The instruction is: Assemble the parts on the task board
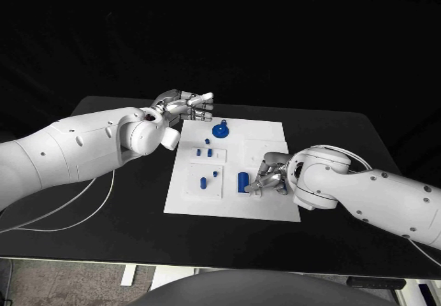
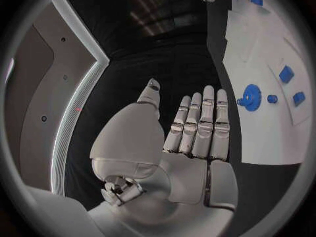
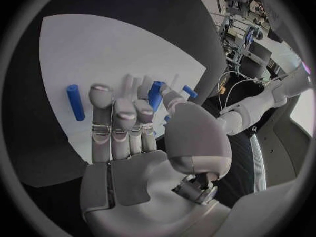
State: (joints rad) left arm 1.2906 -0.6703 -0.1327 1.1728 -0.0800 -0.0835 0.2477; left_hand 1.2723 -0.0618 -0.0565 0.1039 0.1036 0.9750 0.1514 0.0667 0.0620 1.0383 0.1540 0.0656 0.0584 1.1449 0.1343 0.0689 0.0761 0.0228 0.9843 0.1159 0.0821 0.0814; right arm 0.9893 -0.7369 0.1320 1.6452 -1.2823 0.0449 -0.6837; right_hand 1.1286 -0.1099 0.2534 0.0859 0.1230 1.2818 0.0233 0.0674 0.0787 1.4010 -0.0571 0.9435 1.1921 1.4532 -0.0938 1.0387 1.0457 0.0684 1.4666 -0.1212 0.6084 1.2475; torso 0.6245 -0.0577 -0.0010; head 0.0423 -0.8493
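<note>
The white task board (image 1: 262, 137) lies at the centre of the head view on the black table (image 1: 340, 134). Near its upper middle stands a round blue knob-like part (image 1: 220, 131); below it sit two small blue pegs (image 1: 204, 152) side by side, then a smaller blue piece (image 1: 216, 173) and a short blue pin (image 1: 203, 183) toward the lower left of the board. A longer blue cylinder (image 1: 243, 181) lies at the lower centre, just left of the right hand (image 1: 268, 177).

The left hand (image 1: 187, 105) is raised at the upper left of the frame, above the board's top left corner; in the left wrist view its fingers (image 2: 200, 124) are straight and pressed together, the thumb set apart, holding nothing, with the round blue part (image 2: 250, 96) seen beyond the fingertips.

The right hand is raised over the board's lower right area. In the right wrist view its fingers (image 3: 118, 126) curl forward toward a blue part (image 3: 155, 94) at the fingertips; I cannot tell whether it is pinched. Another blue cylinder (image 3: 76, 102) lies apart on the white surface.
</note>
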